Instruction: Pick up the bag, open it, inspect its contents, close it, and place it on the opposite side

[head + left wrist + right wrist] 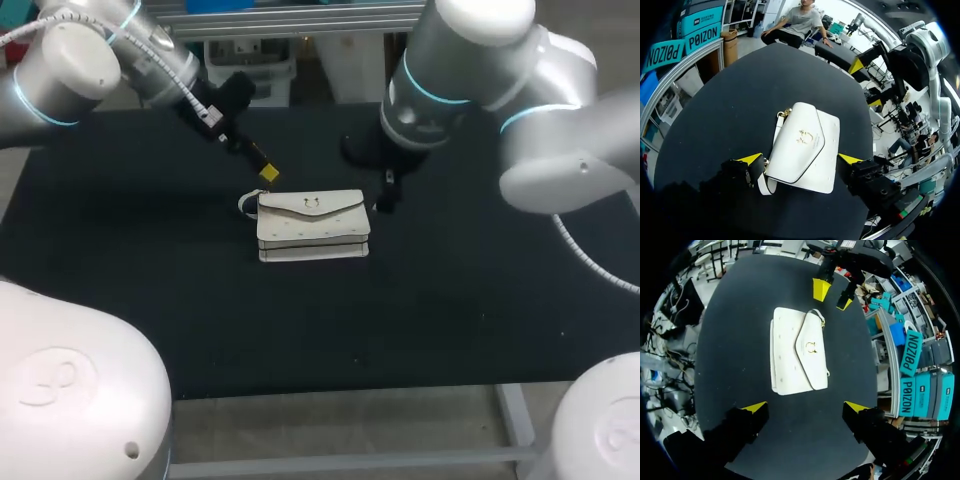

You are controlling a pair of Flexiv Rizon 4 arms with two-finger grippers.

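Spotted: small white faux-leather flap bag (313, 225) with gold clasp, lying flat on the black worktop (130, 260), roughly central, slightly toward the far edge. Flap side up and fastened, so not yet opened.

Left yellow-tipped gripper (800, 159) spread wide, gripping nothing. Hovering over the bag's left end, straddling it in the left wrist view. Not touching at the finger beside the white strap loop (763, 185). Right yellow-tipped gripper (805, 406) likewise spread and empty, stopped short of the bag's right end with bare worktop between.

Handling guess: probably light, semi-stiff shell. Expect some give in the stacked gusset layers under squeeze. Smooth finish, likely slippery against hard fingertips. Best to pinch across the short end of the body, or hook the strap loop. For opening, lift the flap at its pointed edge below the clasp while pinning the body with the other gripper. Avoid clamping on the clasp itself.

Hidden or unclear: right gripper mostly behind its own arm in the head view. Contents unseen. Clasp ring-shaped, but how it fastens can't be seen. Part of the strap tucked under the bag's end.
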